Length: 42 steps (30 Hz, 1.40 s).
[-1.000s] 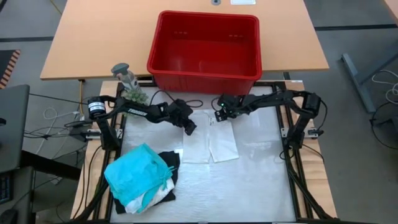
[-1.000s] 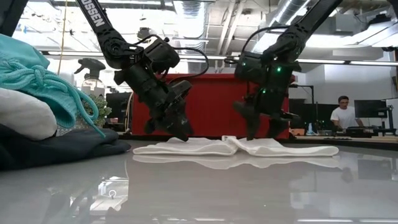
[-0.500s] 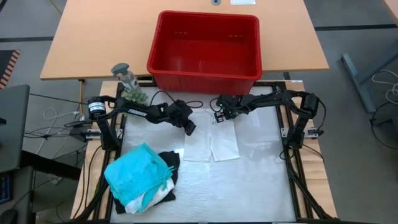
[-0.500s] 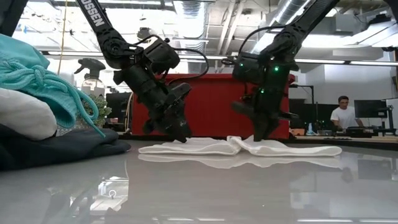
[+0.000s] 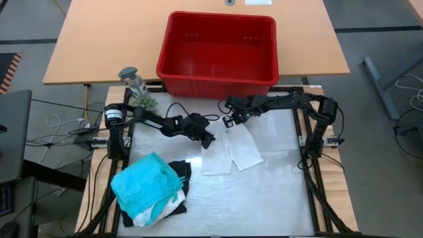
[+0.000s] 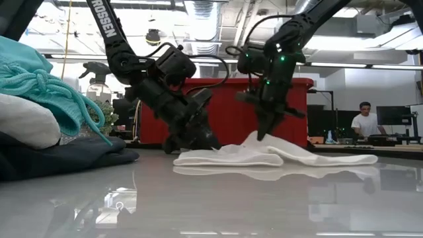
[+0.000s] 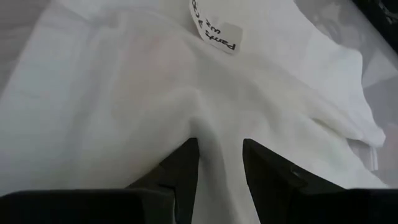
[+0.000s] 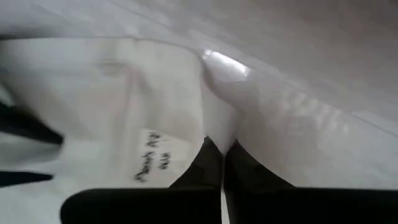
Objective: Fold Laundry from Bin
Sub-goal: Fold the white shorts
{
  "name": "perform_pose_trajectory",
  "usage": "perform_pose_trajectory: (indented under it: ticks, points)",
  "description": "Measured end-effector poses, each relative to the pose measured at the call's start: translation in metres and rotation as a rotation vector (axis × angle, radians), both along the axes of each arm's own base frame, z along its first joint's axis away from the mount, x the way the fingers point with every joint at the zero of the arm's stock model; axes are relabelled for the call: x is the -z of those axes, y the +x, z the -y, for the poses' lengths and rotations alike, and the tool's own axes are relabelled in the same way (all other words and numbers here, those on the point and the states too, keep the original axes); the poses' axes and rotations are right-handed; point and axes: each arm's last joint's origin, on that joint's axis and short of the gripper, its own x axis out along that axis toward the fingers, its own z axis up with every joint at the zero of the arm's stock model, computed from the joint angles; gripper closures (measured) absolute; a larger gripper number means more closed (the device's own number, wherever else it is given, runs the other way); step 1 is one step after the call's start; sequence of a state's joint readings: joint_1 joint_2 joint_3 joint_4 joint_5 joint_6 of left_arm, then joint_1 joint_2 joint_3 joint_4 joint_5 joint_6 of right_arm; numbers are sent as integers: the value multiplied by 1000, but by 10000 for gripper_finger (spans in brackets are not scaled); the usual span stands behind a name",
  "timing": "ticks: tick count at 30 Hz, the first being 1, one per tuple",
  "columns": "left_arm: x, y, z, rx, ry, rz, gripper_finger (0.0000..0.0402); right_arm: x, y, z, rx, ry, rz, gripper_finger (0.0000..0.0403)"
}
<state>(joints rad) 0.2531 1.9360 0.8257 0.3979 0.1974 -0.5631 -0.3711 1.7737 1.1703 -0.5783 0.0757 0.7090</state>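
Observation:
A white garment (image 5: 232, 151) with a handwritten tag (image 7: 214, 28) lies spread in the middle of the table, just in front of the red bin (image 5: 218, 46). My left gripper (image 5: 208, 140) is low at the garment's left side and part open around a ridge of its cloth (image 7: 219, 146). At the garment's far edge, my right gripper (image 5: 228, 123) is shut on the cloth, which rises to it in a peak (image 6: 254, 140). The bin's inside shows only red floor. A pile of teal, black and white laundry (image 5: 149, 188) rests at the near left. My left gripper has a raised fold of the white garment (image 7: 217, 127) between its two fingers (image 7: 183, 165), at the garment's left side. It comes slanting down from the table's left. The cloth around the fold lies on the table. My right gripper pinches the garment's far edge (image 8: 219, 127), close to the tag, between its shut fingertips (image 8: 208, 162). The fingers point down from above. That edge is lifted into a small peak (image 6: 256, 139), and the rest of the garment lies slack on the table.
A small green plant (image 5: 143, 100) and a spray bottle (image 5: 132, 78) stand at the far left corner. Bare glossy table lies to the near right (image 5: 277, 198). A person (image 6: 363, 122) sits far behind the table.
My right gripper has shut on the garment's far edge and gone up, drawing that edge into a peak. My left gripper has sunk and moved toward the table's right and near edge. The garment has shifted a little rightward, its right half turned askew.

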Motion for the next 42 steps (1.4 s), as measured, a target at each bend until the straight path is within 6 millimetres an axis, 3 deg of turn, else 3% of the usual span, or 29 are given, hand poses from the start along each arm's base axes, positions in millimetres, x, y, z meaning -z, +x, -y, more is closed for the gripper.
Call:
perform_pose_trajectory:
  ticks: [13,19,35,42]
  points:
    - [-14,13,-2,-3,-25,51,281,-26,26,-25,-116,18,124,380]
    - [-17,17,-2,4,-30,50,281,-40,35,-27,-118,26,196,380]
    - [-19,19,-3,1,-52,86,281,-42,39,-32,-109,144,265,379]
    - [-36,7,-14,100,-141,82,281,-44,40,-28,-127,117,288,379]
